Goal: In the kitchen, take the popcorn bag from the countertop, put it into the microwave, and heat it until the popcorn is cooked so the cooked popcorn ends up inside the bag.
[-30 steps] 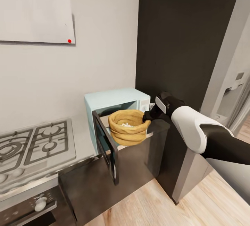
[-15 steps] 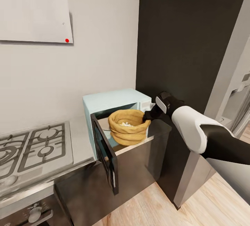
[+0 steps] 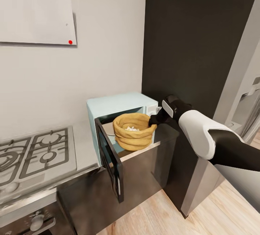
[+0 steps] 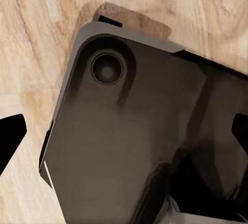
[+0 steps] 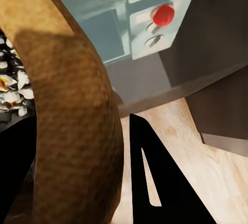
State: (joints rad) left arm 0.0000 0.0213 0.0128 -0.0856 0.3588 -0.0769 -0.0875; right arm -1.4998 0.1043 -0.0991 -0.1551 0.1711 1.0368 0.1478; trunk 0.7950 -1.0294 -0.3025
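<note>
The tan-orange popcorn bag (image 3: 133,133) hangs in front of the open mouth of the mint-blue microwave (image 3: 121,106), above the front edge of the grey countertop (image 3: 83,145). White popcorn (image 3: 131,128) lies inside it. My right gripper (image 3: 154,119) is shut on the bag's right rim. In the right wrist view, the thick rim (image 5: 77,95) runs between the black fingers (image 5: 155,182), with popcorn (image 5: 10,87) beside it and the microwave's panel with red knobs (image 5: 163,12) beyond. The microwave door (image 3: 110,157) swings out towards me. My left gripper (image 4: 124,136) is open over my dark base.
A grey gas hob (image 3: 34,154) sits left of the microwave, under a white flat hood (image 3: 36,13). The tall dark unit (image 3: 195,47) stands right behind my right arm. Dark cabinet fronts (image 3: 144,172) drop to a wood floor (image 3: 202,209).
The view has hardly changed, and the hob sits in about the same place. The bag stays in my right gripper before the microwave's opening.
</note>
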